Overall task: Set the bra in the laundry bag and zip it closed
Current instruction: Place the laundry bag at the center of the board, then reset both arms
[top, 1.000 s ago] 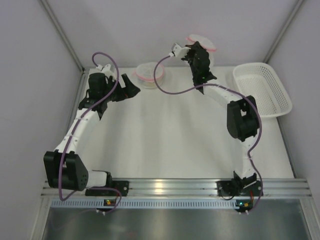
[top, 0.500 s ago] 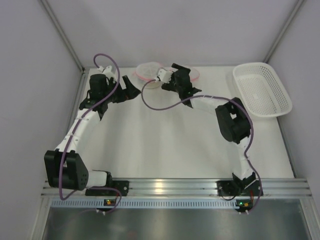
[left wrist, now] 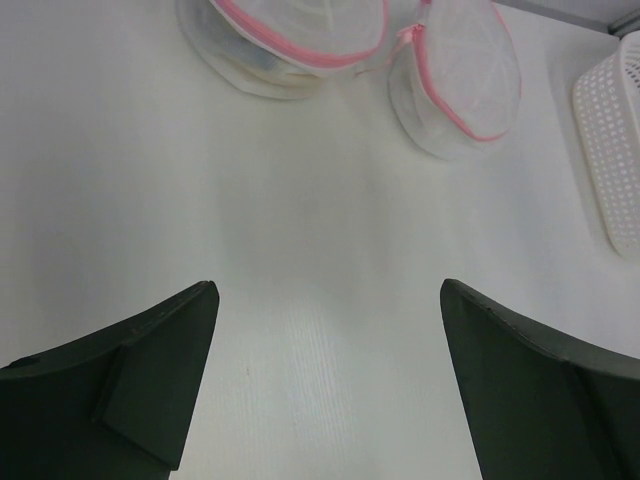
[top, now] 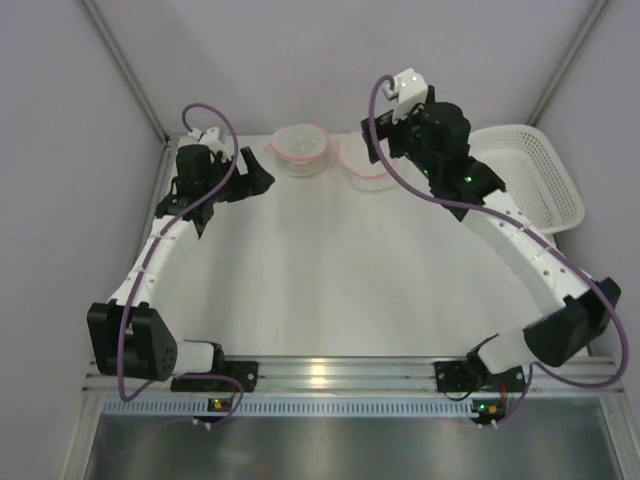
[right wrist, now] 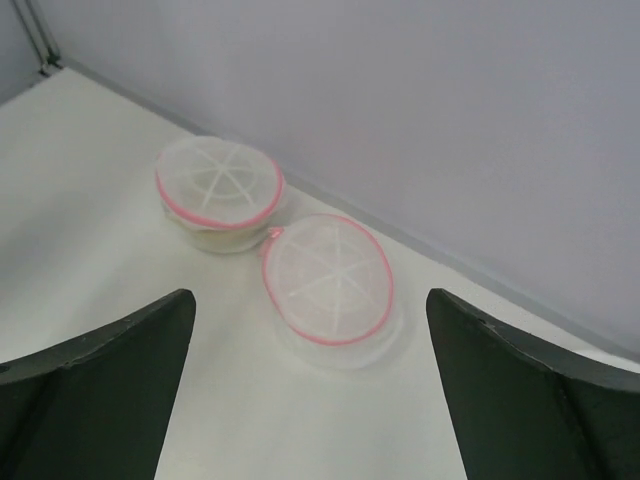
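Two round white mesh laundry bags with pink zip trim lie side by side at the back of the table. The left bag [top: 300,148] [right wrist: 218,190] [left wrist: 290,40] looks fuller, and beige cloth shows through its mesh; I cannot tell whether that is the bra. The right bag [top: 362,165] [right wrist: 328,280] [left wrist: 460,70] lies flat and looks zipped. My right gripper [top: 372,142] [right wrist: 308,296] hangs open above the right bag, holding nothing. My left gripper [top: 264,178] [left wrist: 328,290] stands open well above the table, left of the bags, with only bare table between its fingers.
A white plastic basket [top: 525,180] [left wrist: 610,150] stands at the back right corner. Grey walls close in the table at the back and both sides. The right arm's purple cable loops over the table near the right bag.
The right gripper carried the second bag down from the back wall, let it go beside the first bag, opened, then rose and drew back to the right. The left arm stayed put.
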